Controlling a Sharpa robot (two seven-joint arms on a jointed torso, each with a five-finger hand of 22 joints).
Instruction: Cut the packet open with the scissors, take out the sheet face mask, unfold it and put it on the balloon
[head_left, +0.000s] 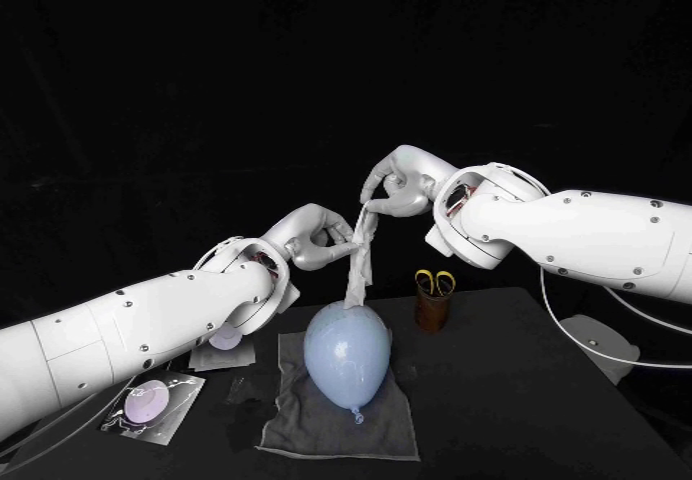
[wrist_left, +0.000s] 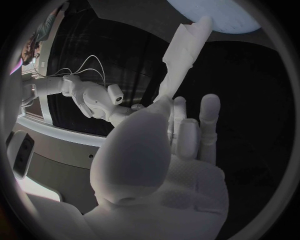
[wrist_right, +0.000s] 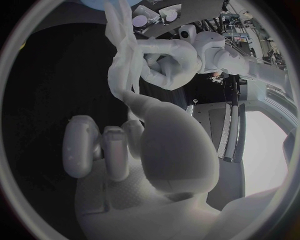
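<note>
The right hand (head_left: 397, 188) pinches the top of the folded sheet face mask (head_left: 365, 258), which hangs down to the pale blue balloon (head_left: 346, 350). The left hand (head_left: 317, 238) seems to pinch it midway, fingertips together.

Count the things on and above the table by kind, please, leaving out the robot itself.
sheet face mask: 1
balloon: 1
grey cloth: 1
scissors: 1
brown holder: 1
packet pieces: 2
Total: 7
</note>
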